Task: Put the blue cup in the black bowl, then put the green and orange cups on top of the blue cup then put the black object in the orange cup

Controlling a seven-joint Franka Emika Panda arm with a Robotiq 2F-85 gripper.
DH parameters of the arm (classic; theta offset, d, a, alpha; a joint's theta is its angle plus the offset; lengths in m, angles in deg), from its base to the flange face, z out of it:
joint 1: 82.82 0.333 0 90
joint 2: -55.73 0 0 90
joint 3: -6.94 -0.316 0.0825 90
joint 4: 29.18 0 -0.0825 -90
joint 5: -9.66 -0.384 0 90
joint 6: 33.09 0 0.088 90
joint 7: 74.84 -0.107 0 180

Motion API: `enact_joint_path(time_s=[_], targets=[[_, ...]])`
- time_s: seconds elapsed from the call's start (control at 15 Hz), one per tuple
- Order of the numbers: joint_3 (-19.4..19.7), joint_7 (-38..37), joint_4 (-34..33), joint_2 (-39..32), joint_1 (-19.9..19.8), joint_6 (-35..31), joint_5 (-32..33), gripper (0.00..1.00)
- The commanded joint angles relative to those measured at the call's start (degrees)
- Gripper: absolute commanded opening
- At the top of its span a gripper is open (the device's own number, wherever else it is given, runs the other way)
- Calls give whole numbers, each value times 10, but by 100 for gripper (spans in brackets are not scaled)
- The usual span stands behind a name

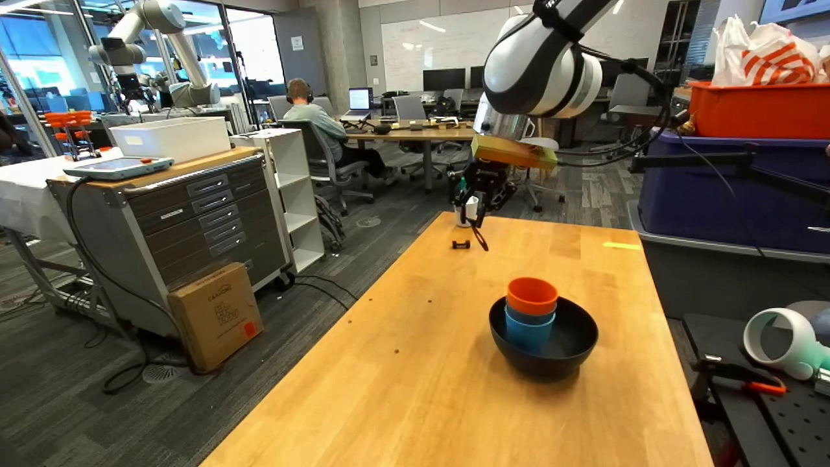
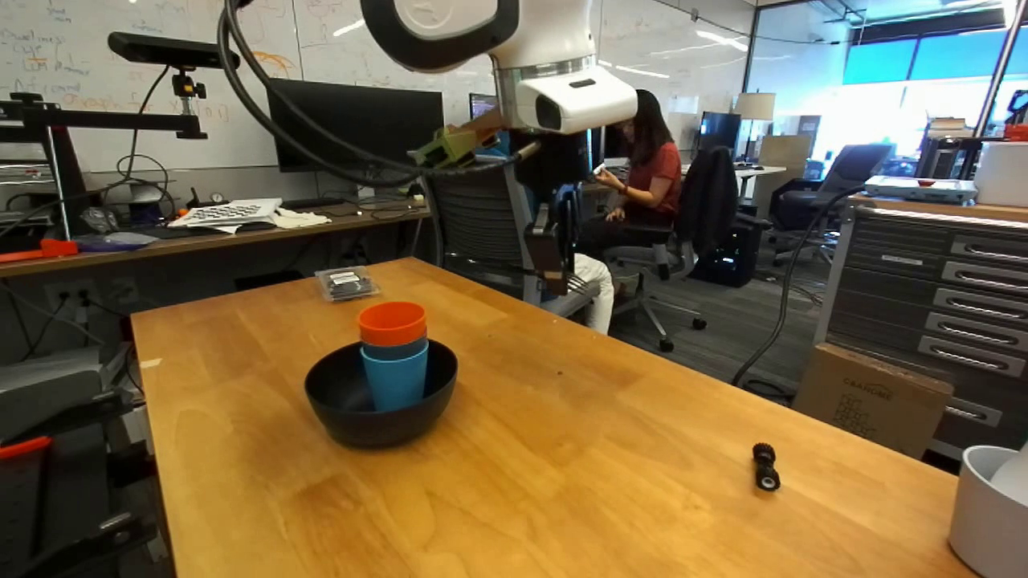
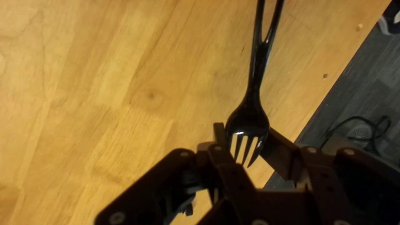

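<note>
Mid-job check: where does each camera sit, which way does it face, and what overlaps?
Wrist view: behind the gripper, facing down at the tabletop; gripper shows, holding the black fork.
An exterior view: higher than the tabletop, facing along it toward a whiteboard; arm and gripper show.
An exterior view: also higher, facing across it, a monitor beyond; arm and gripper show.
Both exterior views share the black bowl and stacked cups.

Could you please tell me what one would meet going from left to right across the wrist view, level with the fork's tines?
Wooden tabletop, gripper finger, black fork, opposite gripper finger, grey floor, dark cable.
</note>
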Motion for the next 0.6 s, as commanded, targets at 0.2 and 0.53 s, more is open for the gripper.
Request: enact_joint_path(time_s=[0.2, 0.53], targets=[[-33, 132, -26, 31, -25, 206, -95, 11], [-24, 190, -72, 4, -39, 395, -114, 11]])
